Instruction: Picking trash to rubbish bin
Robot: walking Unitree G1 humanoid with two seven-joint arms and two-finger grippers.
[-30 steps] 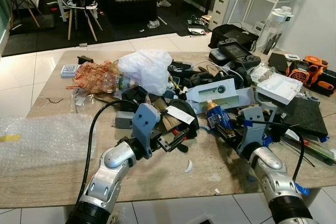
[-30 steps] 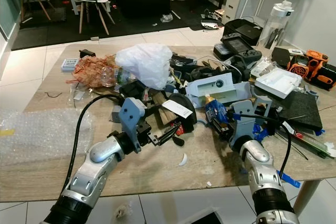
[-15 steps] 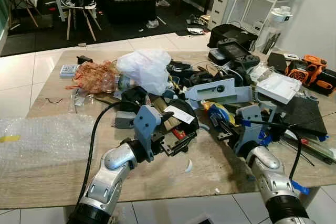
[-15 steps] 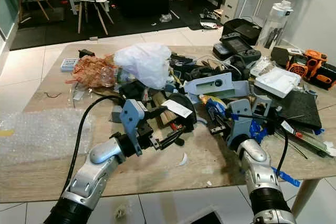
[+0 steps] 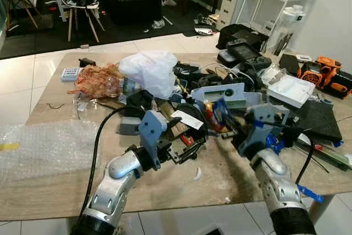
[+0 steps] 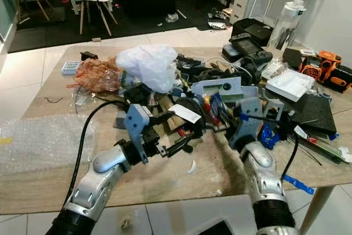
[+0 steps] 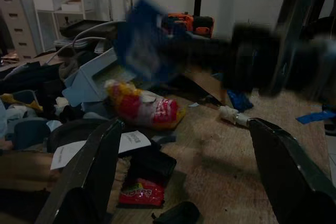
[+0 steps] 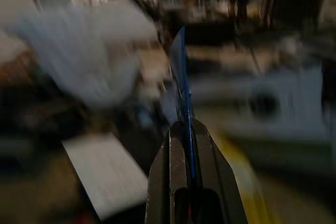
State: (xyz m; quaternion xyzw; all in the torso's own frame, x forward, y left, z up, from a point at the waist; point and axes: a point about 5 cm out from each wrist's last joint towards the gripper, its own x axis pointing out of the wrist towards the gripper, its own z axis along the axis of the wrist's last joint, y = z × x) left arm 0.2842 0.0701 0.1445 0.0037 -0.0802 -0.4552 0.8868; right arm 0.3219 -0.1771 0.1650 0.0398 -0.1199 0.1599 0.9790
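Left gripper [image 5: 187, 149] hovers low over the wooden table [image 5: 49, 185], its 2 fingers spread wide, nothing between them. Just ahead lies the small red crinkled snack wrapper [image 7: 140, 192], lengthwise across the gap. Right gripper [image 8: 185, 129] is pinched tight on a thin blue plastic wrapper [image 6: 215, 104], lifted above the clutter.

R wrist view [image 8: 105, 51] motion-blurred.
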